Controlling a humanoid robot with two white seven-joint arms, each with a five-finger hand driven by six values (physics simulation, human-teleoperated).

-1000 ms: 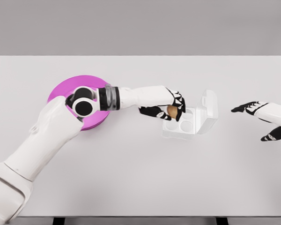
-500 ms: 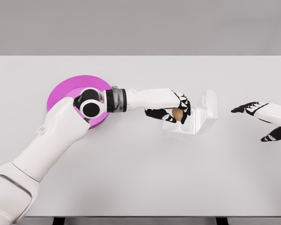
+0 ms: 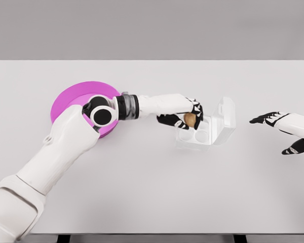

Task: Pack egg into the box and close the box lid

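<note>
White counter fills most of the view, matte and bare at the near edge, two dark legs or supports just visible under its front lip. Left arm enters at the lower left and reaches across toward the middle. Its elbow joint covers part of a magenta plate lying flat on the counter, left of centre.

Left hand has its fingers grasping the egg, brown, pinched under the dark fingertips. Egg sits right over the far-left part of the box, a clear plastic carton with round cups. Can't tell if the egg touches a cup yet or hangs just above it. Lid stands up, hinged on the box's right side, open.

Step in hand looks like the placing: egg being lowered into a cup. Next move likely calls for settling it in, letting go, pulling the hand clear, then flipping the lid over leftward to shut.

Right hand hovers well apart at the right edge, fingers released and spread, holding nothing, probably waiting for the lid.

Beyond the far counter edge only a plain grey wall, no other objects
</note>
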